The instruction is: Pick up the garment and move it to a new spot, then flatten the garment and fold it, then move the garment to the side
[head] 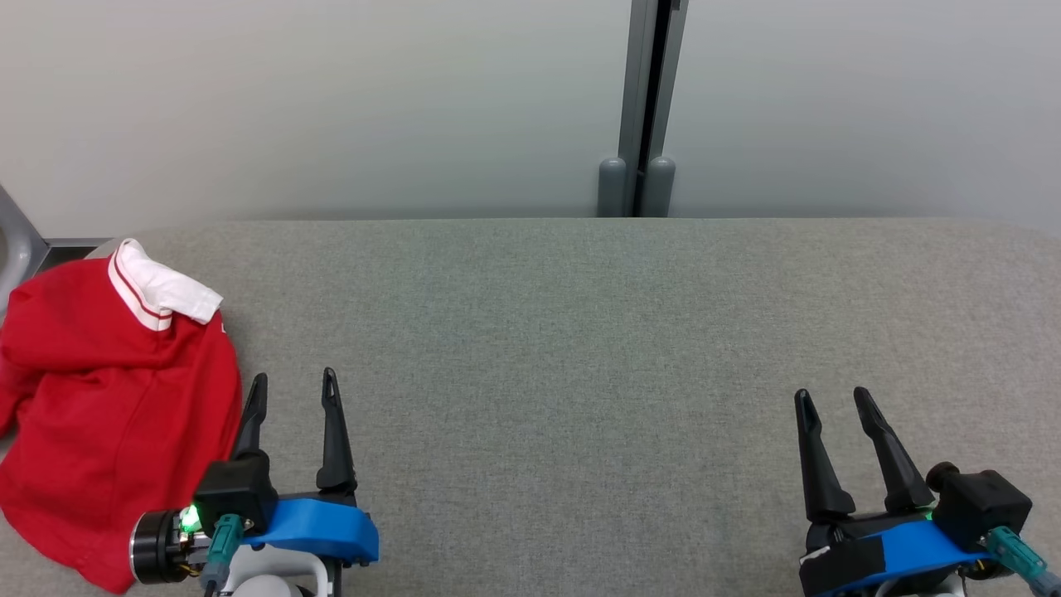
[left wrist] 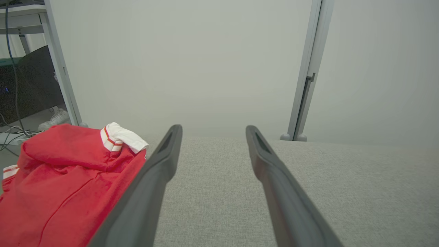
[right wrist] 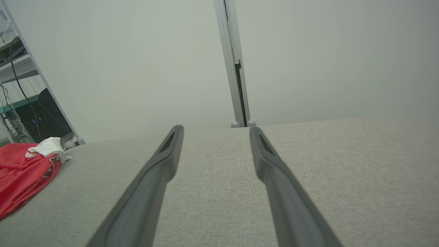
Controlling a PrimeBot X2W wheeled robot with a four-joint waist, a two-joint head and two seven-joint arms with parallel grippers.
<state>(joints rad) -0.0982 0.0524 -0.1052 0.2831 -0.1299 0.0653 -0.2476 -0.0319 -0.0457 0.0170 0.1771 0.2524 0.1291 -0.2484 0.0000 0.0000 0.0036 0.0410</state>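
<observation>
While both arms sit low at the near edge of the grey cloth-covered desk (head: 564, 332), the garment (head: 108, 398) lies in a loose heap at the desk's left end.

Garment: red, with a white collar (head: 162, 290) edged in thin red stripes. The collar sits on the far side of the heap. The fabric is bunched and creased, not spread flat. In the left wrist view a white cuff (left wrist: 10, 171) with red stripes shows at the heap's left.

Left pincer (head: 294, 377): fingers spread apart and pointing away from the robot, with nothing between them. Its left finger runs just beside the garment's right edge; whether it touches the cloth cannot be told. In the left wrist view there is bare desk between the two fingers and red cloth to their left.

Right pincer (head: 832, 392): fingers also spread apart, nothing held. It is over bare desk near the right end, well apart from the garment. In the right wrist view the garment sits at the far left.

Behind the desk: a plain pale wall (head: 331, 99) with a grey upright post (head: 642, 99) that ends in two rounded feet at the desk's far edge. Left of the wall, in the left wrist view, are a metal frame (left wrist: 61, 68) and a white shoe (left wrist: 55, 119) on the floor.
</observation>
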